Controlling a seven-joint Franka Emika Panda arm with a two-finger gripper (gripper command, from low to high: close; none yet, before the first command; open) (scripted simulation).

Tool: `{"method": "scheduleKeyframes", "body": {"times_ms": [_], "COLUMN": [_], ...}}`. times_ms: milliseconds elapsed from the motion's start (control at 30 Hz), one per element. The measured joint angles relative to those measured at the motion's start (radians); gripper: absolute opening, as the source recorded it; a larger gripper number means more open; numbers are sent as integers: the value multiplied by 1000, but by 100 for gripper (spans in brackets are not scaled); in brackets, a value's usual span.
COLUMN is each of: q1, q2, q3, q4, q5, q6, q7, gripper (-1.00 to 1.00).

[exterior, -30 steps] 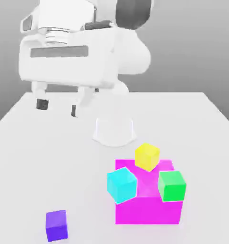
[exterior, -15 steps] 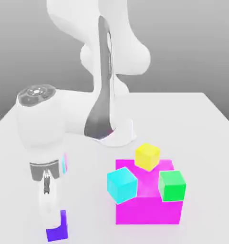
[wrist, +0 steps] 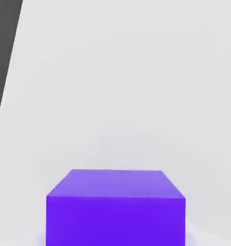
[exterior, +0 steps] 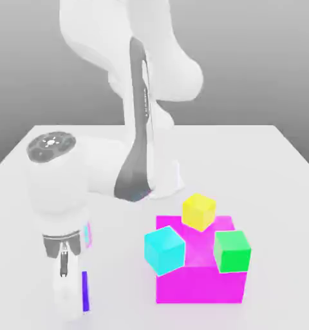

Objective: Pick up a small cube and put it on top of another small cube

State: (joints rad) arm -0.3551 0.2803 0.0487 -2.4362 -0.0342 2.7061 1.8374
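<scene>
One arm in front of you, gripper [exterior: 72, 298] lowered over the violet cube [exterior: 85, 291], finger state untellable, yellow cube [exterior: 199, 211] atop the magenta block [exterior: 202, 283], well apart.

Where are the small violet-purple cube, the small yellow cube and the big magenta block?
small violet-purple cube [wrist: 115, 211], hand view, near face
small yellow cube [exterior: 199, 212], exterior view, cube's middle, front corner
big magenta block [exterior: 202, 283], exterior view, front face

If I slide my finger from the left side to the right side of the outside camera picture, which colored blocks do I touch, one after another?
Purple cube → cyan cube → yellow cube → green cube. The last three sit on the big magenta block.
</scene>
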Motion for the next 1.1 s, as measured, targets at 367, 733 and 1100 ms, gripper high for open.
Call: {"method": "scheduleKeyframes", "body": {"times_ms": [367, 733, 1100], "q1": [159, 395, 418], "q2": [-353, -754, -729], "q3": [130, 159, 240], "q4": [-117, -315, -517], "q5": [87, 239, 250], "q6": [-261, -454, -195], "q7": [-390, -766, -773], "gripper": [-100, -100, 100]}}
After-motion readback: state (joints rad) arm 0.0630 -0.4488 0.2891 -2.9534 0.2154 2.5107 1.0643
